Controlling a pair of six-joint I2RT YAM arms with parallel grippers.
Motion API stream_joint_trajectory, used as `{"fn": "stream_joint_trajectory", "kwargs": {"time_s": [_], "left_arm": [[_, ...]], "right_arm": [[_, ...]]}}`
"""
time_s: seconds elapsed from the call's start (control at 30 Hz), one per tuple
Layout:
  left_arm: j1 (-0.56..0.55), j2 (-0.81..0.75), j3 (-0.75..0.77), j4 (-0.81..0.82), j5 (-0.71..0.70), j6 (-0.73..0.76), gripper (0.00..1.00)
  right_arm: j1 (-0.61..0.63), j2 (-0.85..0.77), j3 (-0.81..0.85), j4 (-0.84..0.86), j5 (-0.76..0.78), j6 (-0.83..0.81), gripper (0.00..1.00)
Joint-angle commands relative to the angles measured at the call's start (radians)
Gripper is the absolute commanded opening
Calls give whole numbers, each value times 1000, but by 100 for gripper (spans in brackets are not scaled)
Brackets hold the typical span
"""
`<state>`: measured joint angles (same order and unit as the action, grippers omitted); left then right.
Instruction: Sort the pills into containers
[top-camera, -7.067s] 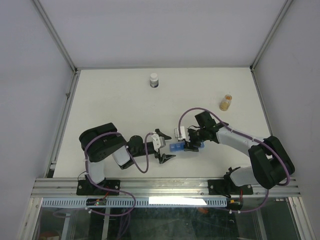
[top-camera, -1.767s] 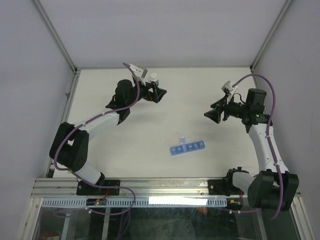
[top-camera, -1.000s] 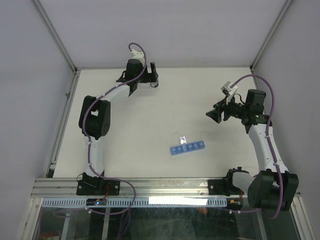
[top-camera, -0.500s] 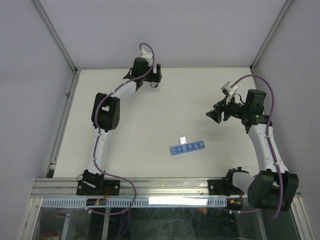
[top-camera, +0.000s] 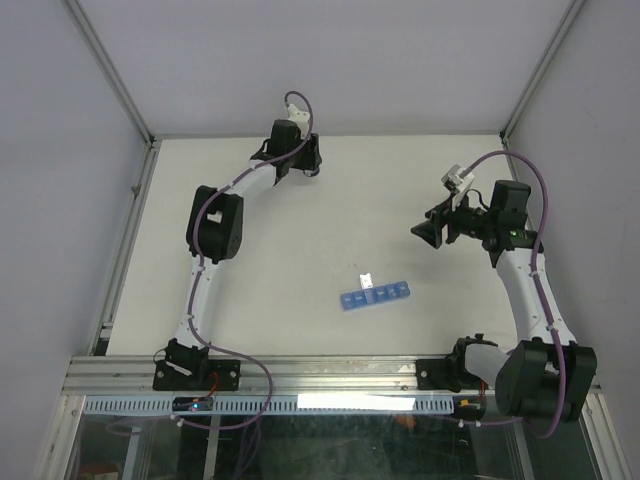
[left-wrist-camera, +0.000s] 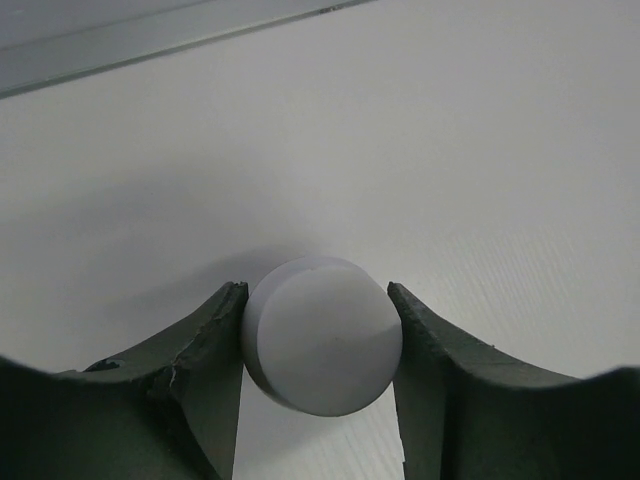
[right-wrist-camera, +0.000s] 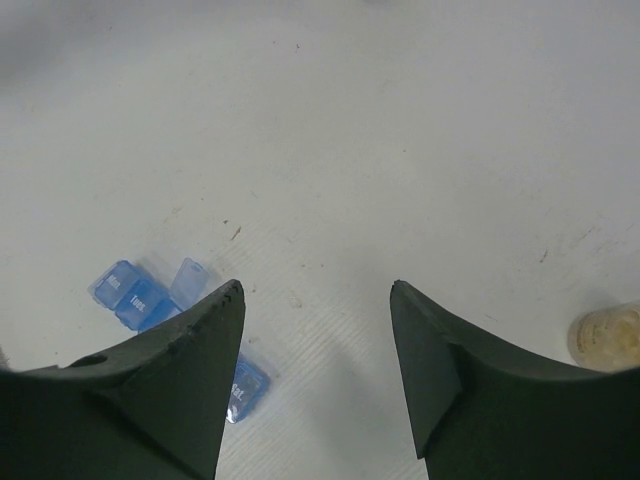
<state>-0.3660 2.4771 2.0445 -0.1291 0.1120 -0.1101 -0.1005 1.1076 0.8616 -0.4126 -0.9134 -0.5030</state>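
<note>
The blue pill-organiser strip (top-camera: 373, 297) lies on the table near the front middle, with one cell lid flipped open. It also shows in the right wrist view (right-wrist-camera: 135, 295), partly behind my left finger. No pills are visible. My left gripper (top-camera: 310, 160) is stretched to the back of the table. In the left wrist view its fingers (left-wrist-camera: 215, 330) press both sides of the white bottle's cap (left-wrist-camera: 322, 335). My right gripper (top-camera: 428, 232) is open and empty, held above the table at the right, far from the strip.
A small amber-tan jar (right-wrist-camera: 605, 335) stands at the right edge of the right wrist view. Metal frame rails and white walls border the table. The left arm spans the left half of the table from front to back.
My left arm has reached further to the back and its gripper has settled over the white bottle, covering it in the top view. The right arm has risen and moved away from the strip, which has not moved.
</note>
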Motion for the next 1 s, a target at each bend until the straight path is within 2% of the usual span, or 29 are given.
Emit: {"fn": "stream_joint_trajectory", "kwargs": {"time_s": [0.0,0.07,0.13,0.17,0.2,0.3,0.37,0.43,0.5,0.67,0.73,0.87,0.97], "left_arm": [[-11,-203,-73,39,92,-35,6],[-11,-321,-181,89,179,-103,3],[-16,-442,-335,207,273,-196,1],[-16,-501,-457,285,324,-245,0],[-18,-563,-554,381,380,-305,0],[-27,-709,-831,743,500,-537,0],[-43,-790,-988,901,531,-647,0],[-72,-861,-1120,1020,527,-717,0],[-113,-929,-1234,1107,490,-752,0],[-291,-1098,-1421,1127,246,-692,0],[-368,-1124,-1473,1140,130,-668,0],[-482,-1130,-1519,1201,-46,-667,0],[-553,-1115,-1515,1220,-170,-667,0]], "right_arm": [[-2,-21,-3,15,-119,-22,63],[-2,-26,-5,-18,-240,-64,63],[0,-44,-14,-49,-240,-64,63],[0,-62,-23,-51,-344,-116,64],[0,-81,-37,-44,-416,-149,74],[-1,-141,-85,2,-513,-158,92],[0,-170,-112,11,-604,-184,98],[0,-194,-116,-86,-682,-323,99],[0,-211,-105,-194,-703,-466,99],[10,-252,-105,-199,-631,-505,98],[36,-275,-126,-125,-582,-436,97],[132,-340,-215,161,-425,-185,96],[166,-337,-220,181,-419,-169,96]]}}
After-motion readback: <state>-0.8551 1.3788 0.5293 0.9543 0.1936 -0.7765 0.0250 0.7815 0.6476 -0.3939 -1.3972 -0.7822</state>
